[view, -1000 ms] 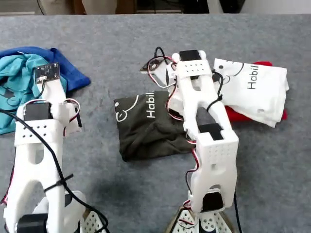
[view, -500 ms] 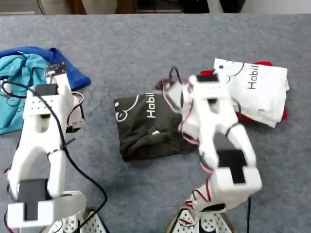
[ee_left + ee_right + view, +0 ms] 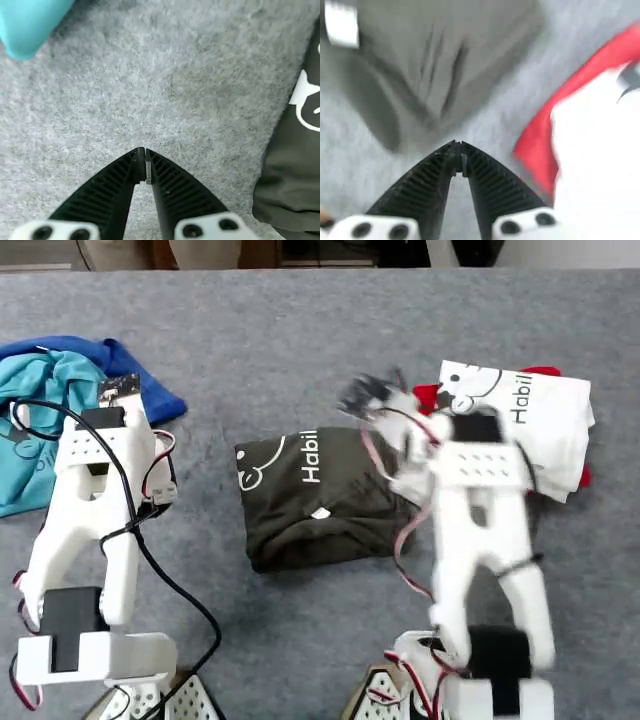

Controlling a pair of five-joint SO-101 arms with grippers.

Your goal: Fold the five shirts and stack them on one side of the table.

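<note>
Counted five shirts, one per colour. Logged dark shirt (image 3: 315,495) folded at centre of table (image 3: 300,330); white shirt (image 3: 535,425) folded atop red shirt (image 3: 426,397) on right side; teal shirt (image 3: 40,405) and blue shirt (image 3: 155,400) heaped together at far left. Found left gripper (image 3: 141,167) clenched, empty, above bare table between teal and dark shirts. Found right gripper (image 3: 458,160) clenched, empty, above gap between dark and red shirts. Compared with one second back: recorded right gripper swung off dark shirt toward white-red stack, left gripper shifted slightly toward centre.
</note>
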